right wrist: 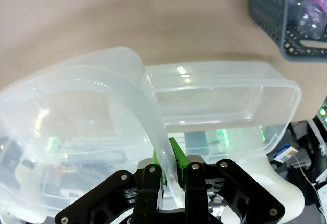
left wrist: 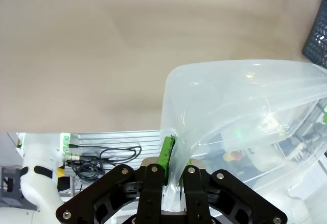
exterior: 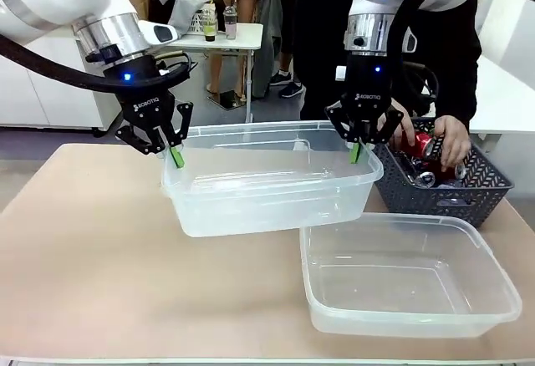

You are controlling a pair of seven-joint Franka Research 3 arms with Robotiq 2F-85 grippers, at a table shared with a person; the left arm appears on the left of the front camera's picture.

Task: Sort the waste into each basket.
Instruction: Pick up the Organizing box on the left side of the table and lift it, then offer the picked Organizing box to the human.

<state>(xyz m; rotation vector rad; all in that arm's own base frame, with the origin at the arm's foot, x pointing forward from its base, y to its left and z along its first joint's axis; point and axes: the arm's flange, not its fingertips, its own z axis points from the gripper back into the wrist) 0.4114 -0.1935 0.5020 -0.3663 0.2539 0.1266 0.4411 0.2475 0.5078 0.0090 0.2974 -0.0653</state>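
The left gripper (exterior: 173, 155) and right gripper (exterior: 358, 150) each pinch tight on the rolled rim of a large clear see-through plastic tub (exterior: 267, 195), at its 9 and 3 o'clock ends, holding it up off the tan table (exterior: 84, 249). A second clear tub (exterior: 468, 226) rests at its 5 o'clock. Crushed red cans (exterior: 425, 143) lie in the dark grey lattice basket (exterior: 476, 195) under a person's hand (exterior: 456, 144). The tub looks light, slick and flexible, so opposite rim ends seem the firmest hold.

You've got one clear rectangular plastic tub (exterior: 267, 195) hanging, its rim pinched in left claw (exterior: 175, 157) and right claw (exterior: 358, 152); its twin (exterior: 384, 316) sits below the right one.
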